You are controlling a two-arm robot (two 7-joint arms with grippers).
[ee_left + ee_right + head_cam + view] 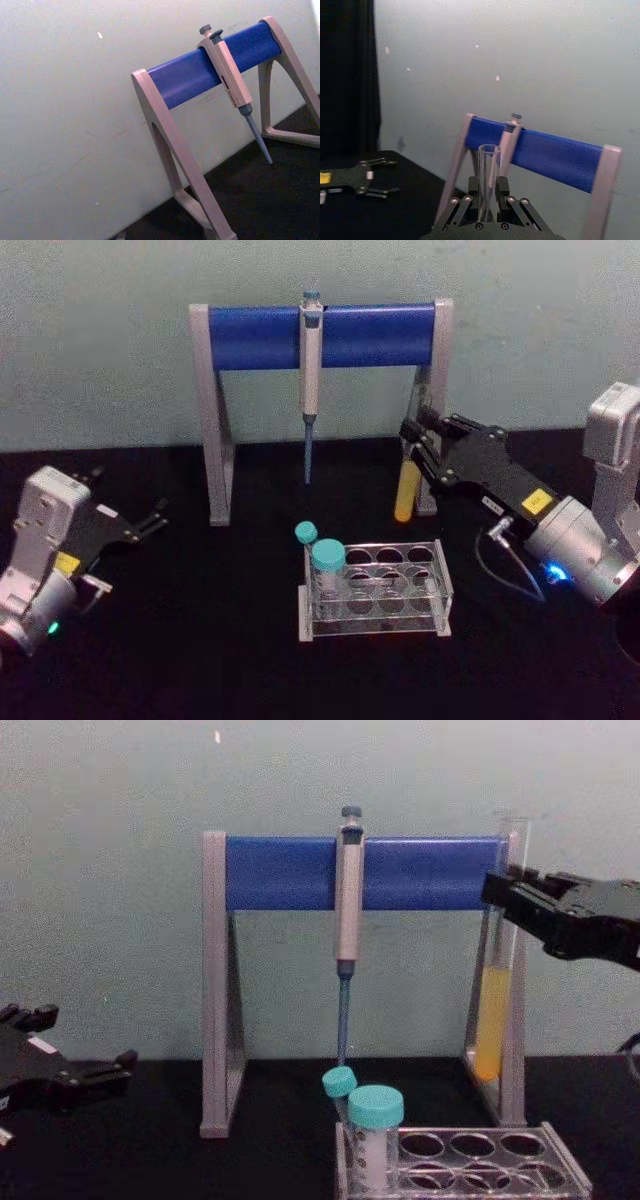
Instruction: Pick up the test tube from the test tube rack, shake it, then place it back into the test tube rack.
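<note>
My right gripper (412, 445) is shut on the test tube (403, 495), a slim clear tube with yellow liquid in its lower part. It holds the tube upright in the air, behind and to the right of the test tube rack (445, 590). In the chest view the test tube (492, 1020) hangs in front of the stand's right leg, well above the rack (575, 1175), gripped near its upper half by the right gripper (497, 898). The right wrist view shows the tube's open top (489, 165) rising between the fingers. My left gripper (140, 525) rests open at the table's left.
A grey-legged stand with a blue crossbar (320, 335) stands behind the rack, with a pipette (310, 370) hanging from it. Two teal-capped tubes (328, 558) sit at the rack's left end. A light wall lies close behind the stand.
</note>
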